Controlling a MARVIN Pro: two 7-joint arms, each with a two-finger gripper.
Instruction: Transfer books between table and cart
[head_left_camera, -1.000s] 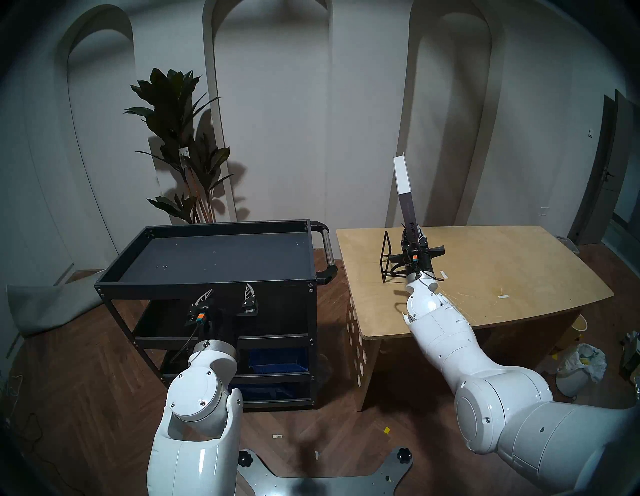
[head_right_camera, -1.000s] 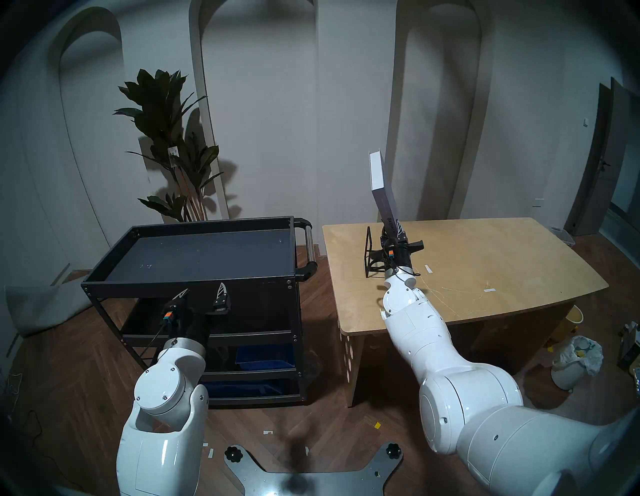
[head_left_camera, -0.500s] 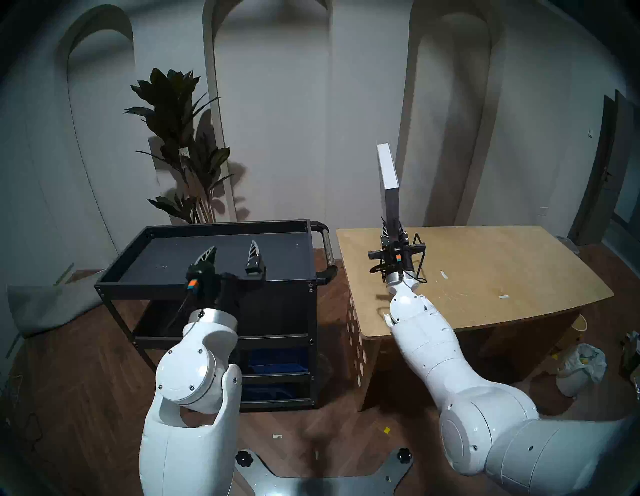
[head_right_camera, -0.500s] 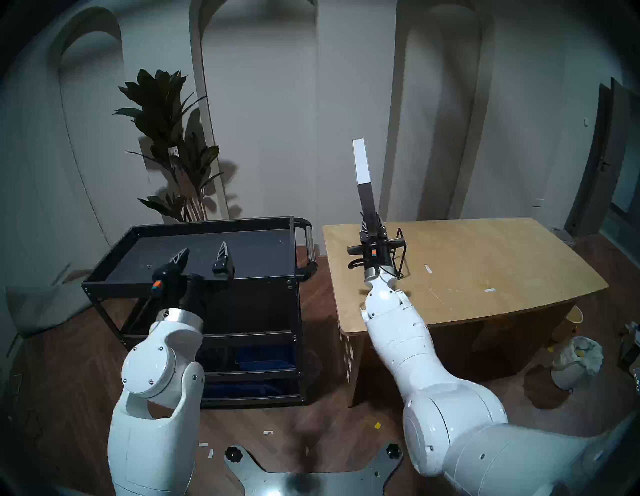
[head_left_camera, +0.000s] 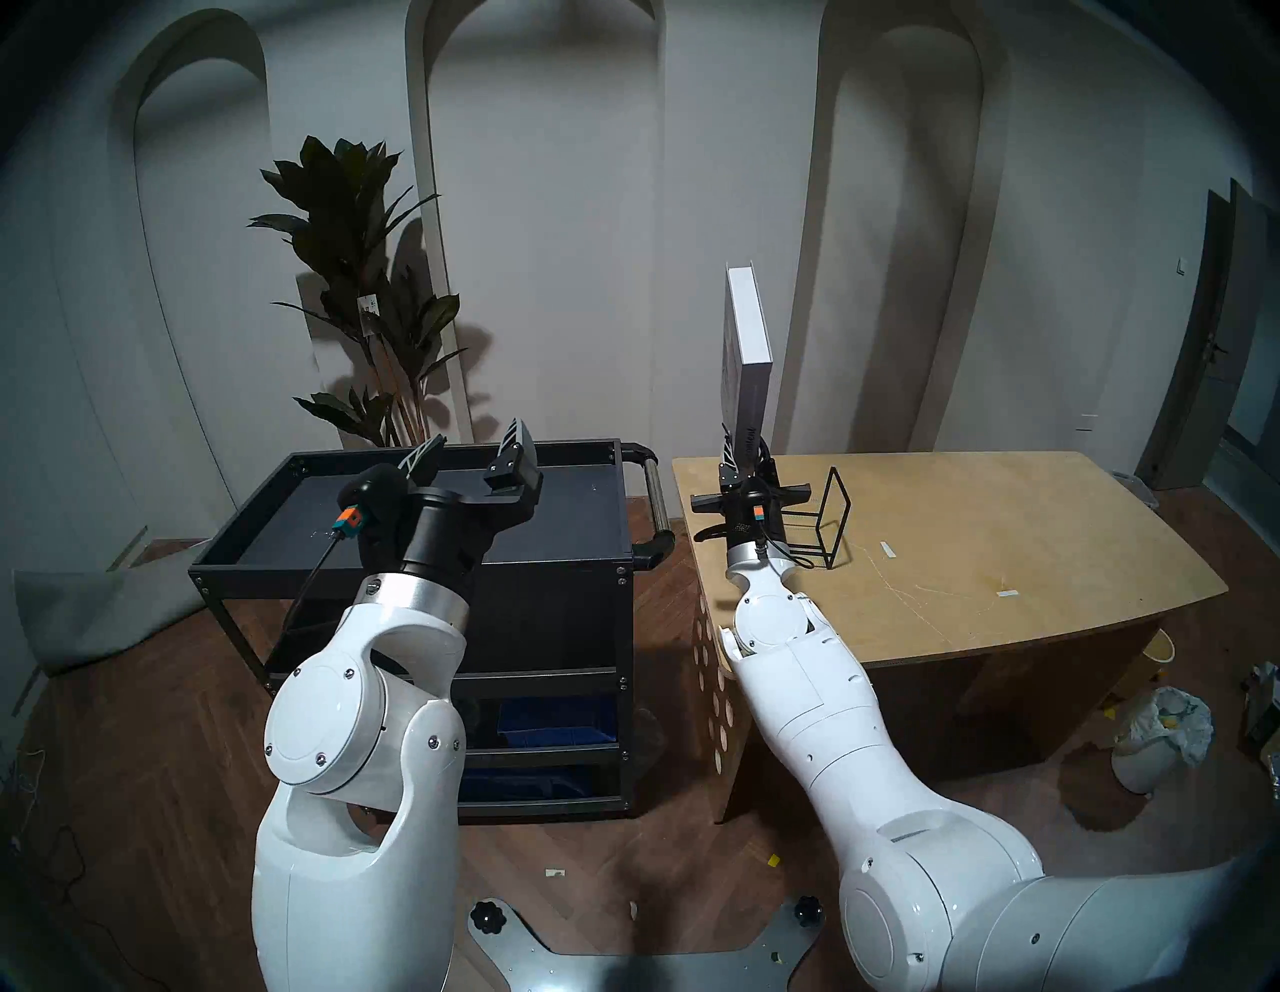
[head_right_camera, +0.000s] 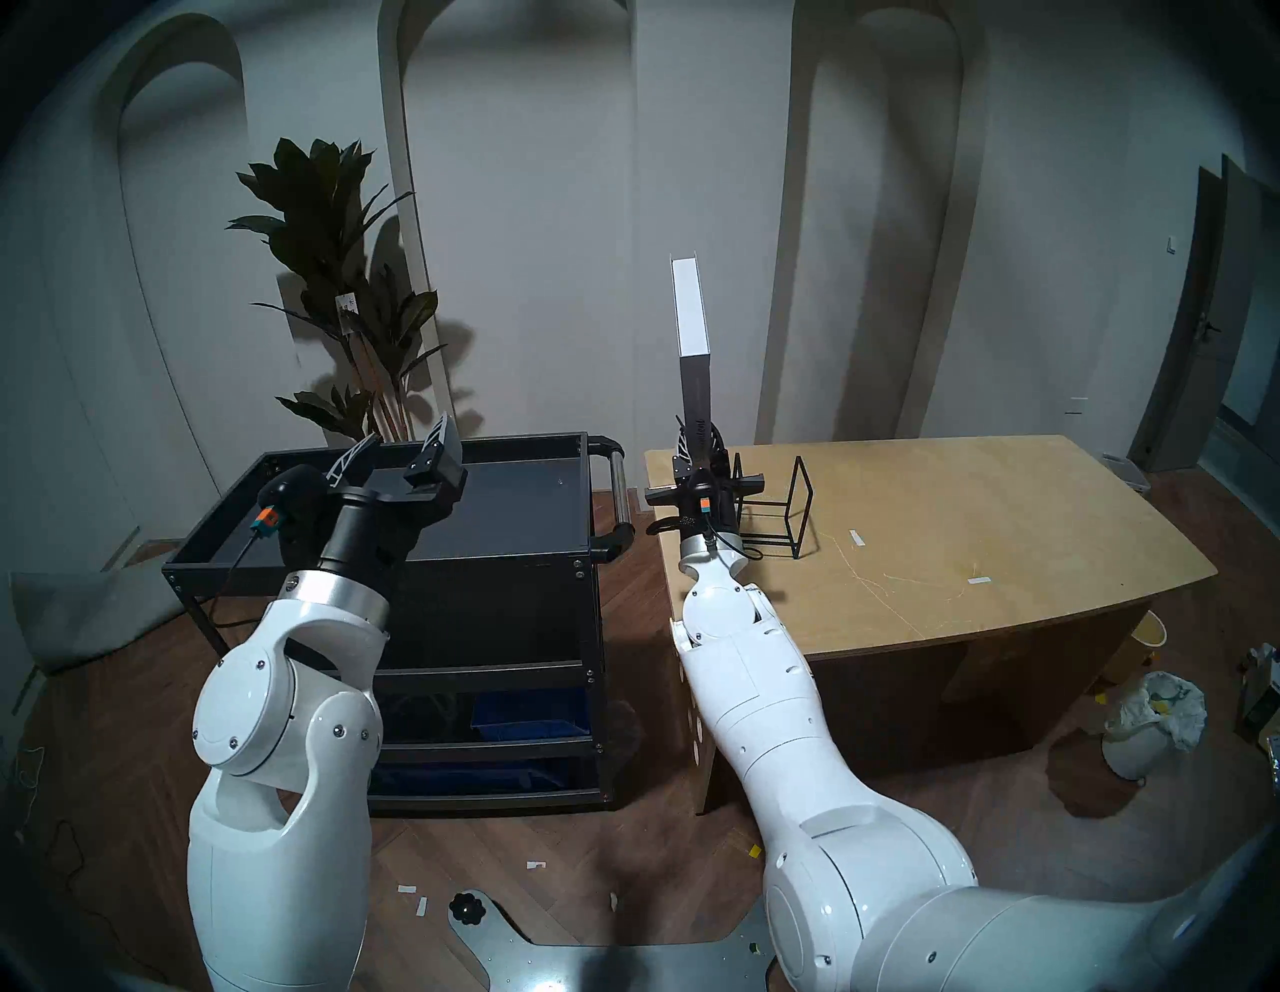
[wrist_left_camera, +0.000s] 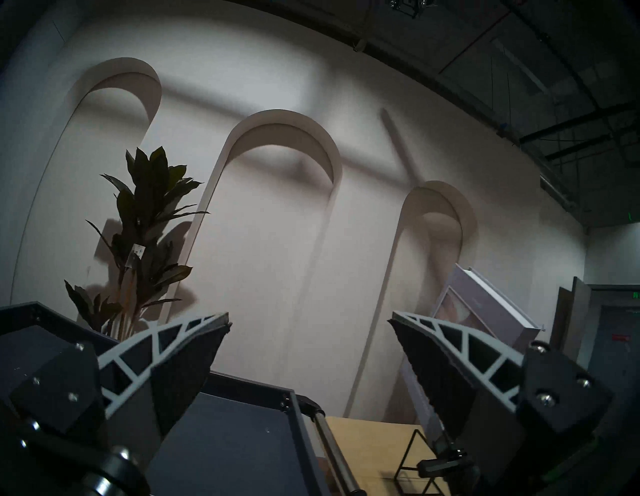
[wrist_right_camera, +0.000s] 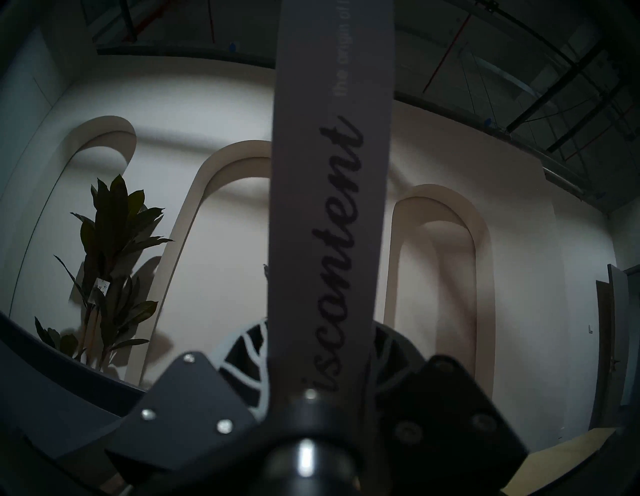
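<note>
Right jaws clenched on the book, left jaws spread wide and empty.

The right gripper (head_left_camera: 744, 454) pinches the lower end of the book (head_left_camera: 749, 346), which stands nearly upright with its white page edge at 12 o'clock, above the near-left corner of the table (head_left_camera: 1039, 554). A black wire rack (head_left_camera: 828, 512) sits on the table at the gripper's 3 o'clock. The left gripper (head_left_camera: 471, 454) hovers over the cart (head_left_camera: 415, 575) tray, touching nothing.

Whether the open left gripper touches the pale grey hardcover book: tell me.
Apart. The head stereo left view shows the left gripper over the black metal cart, jaws open and empty, while the book stands clamped in the right gripper, a clear gap between.
</note>
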